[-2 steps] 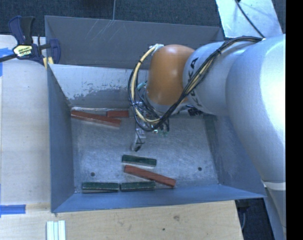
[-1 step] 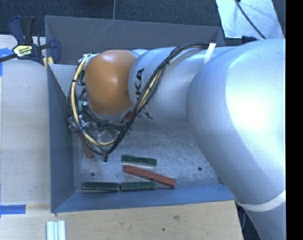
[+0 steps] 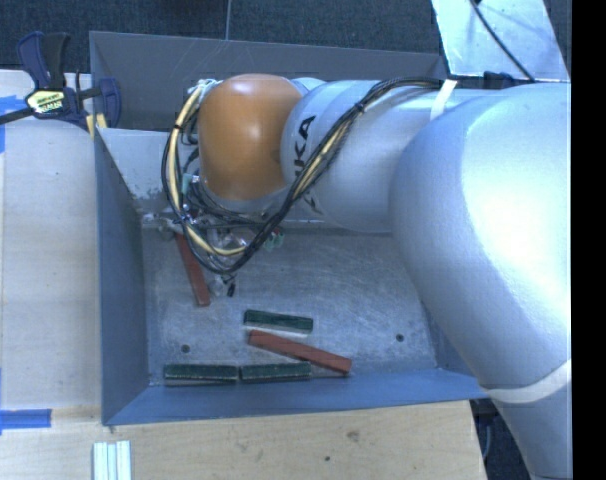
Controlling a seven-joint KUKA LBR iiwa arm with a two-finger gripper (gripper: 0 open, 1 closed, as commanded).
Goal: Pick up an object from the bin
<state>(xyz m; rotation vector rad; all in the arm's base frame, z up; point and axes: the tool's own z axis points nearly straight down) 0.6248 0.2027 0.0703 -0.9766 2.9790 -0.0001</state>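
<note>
Nearest thing: a narrow reddish-brown flat stick [image 3: 193, 273] lies on the left part of the bin floor, close to the left wall. It runs steeply from upper left down to lower right.
Stick's upper end: it passes under the hardware of my tool, so I cannot see where it stops.
Stick's lower end: it rests free on the floor, apart from every other piece.
My tool [image 3: 219, 256]: it sits low in the left rear part of the bin, just right of the stick's upper half.
Tool state: hidden under my own wrist; I cannot tell whether it is spread or pressed together.
Contact: I cannot tell whether the tool touches the stick.
Short dark green bar [image 3: 278, 321]: it lies nearly level near the middle of the floor, below and to the right of my tool.
Longer reddish-brown strip [image 3: 299, 354]: it lies just in front of the green bar, slanting down to the right, with its left end close beneath that bar.
Front left green bar [image 3: 200, 373]: it lies flat along the front wall.
Front right green bar [image 3: 275, 372]: it lies end to end with the left one, on the same line.
Grey metal bin [image 3: 118, 298]: sloping walls and a pale, scuffed floor.
Rounded orange cover [image 3: 245, 133]: it caps my wrist above the tool.
Black and yellow cables [image 3: 173, 168]: they loop round the cover's left side and hang down to the tool.
Silver-grey arm [image 3: 463, 198]: it comes in from the right over the bin's right half.
</note>
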